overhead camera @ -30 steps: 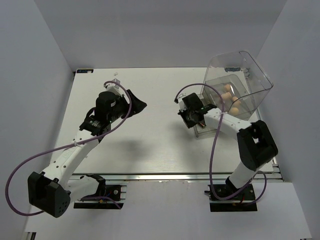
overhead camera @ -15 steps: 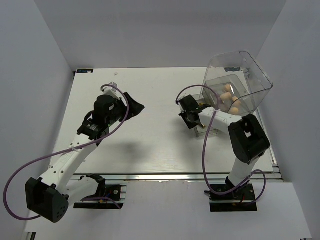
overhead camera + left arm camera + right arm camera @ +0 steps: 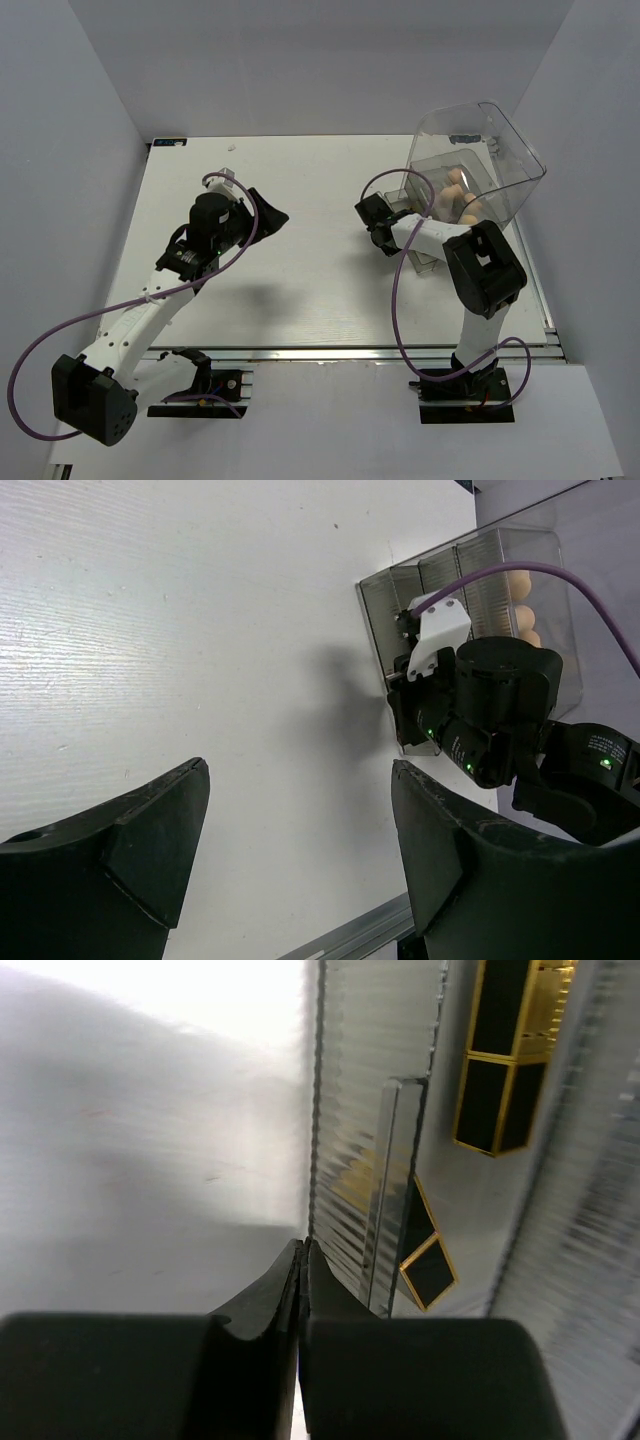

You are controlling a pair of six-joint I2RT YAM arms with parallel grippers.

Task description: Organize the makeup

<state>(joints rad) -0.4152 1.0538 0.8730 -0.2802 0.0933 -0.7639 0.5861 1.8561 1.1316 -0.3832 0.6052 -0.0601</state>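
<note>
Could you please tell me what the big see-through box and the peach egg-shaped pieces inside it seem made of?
The large clear drawer box looks like glossy transparent plastic: its contents show through and its edges catch light. The peach egg-shaped pieces look matte, perhaps soft foam; too small to confirm.

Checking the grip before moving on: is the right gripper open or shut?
Shut: on the right gripper the fingertips meet, nothing between them.

Peach egg-shaped sponges (image 3: 460,190) sit clustered inside the clear box (image 3: 510,150), at the upper right of the overhead view. In the right wrist view, a gold-edged dark lipstick (image 3: 490,1100) lies lengthwise in a ribbed compartment at upper right. A second lipstick (image 3: 430,1272) lies tilted below it.
</note>
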